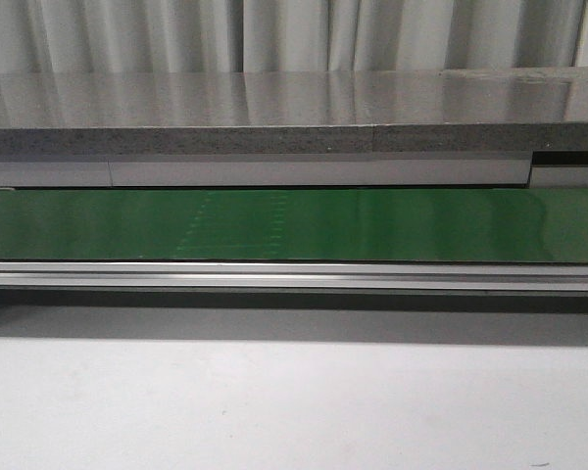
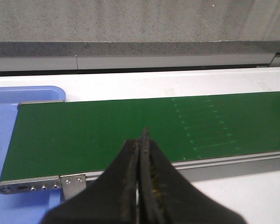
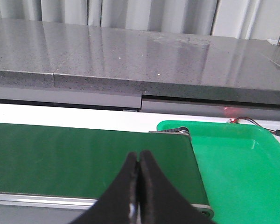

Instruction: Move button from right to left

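Note:
The button is not in any view. The green belt [image 1: 294,225] runs across the front view, bare; neither gripper shows in that view. In the left wrist view my left gripper [image 2: 141,140] is shut and empty, its tips over the near edge of the belt [image 2: 107,135] close to the belt's left end. In the right wrist view my right gripper [image 3: 138,158] is shut and empty, over the belt [image 3: 74,154] near its right end.
A blue tray [image 2: 9,121] lies under the belt's left end. A green tray [image 3: 238,168] lies at the belt's right end. A grey stone ledge [image 1: 294,108] runs behind the belt. A metal rail [image 1: 294,276] borders the belt's near side.

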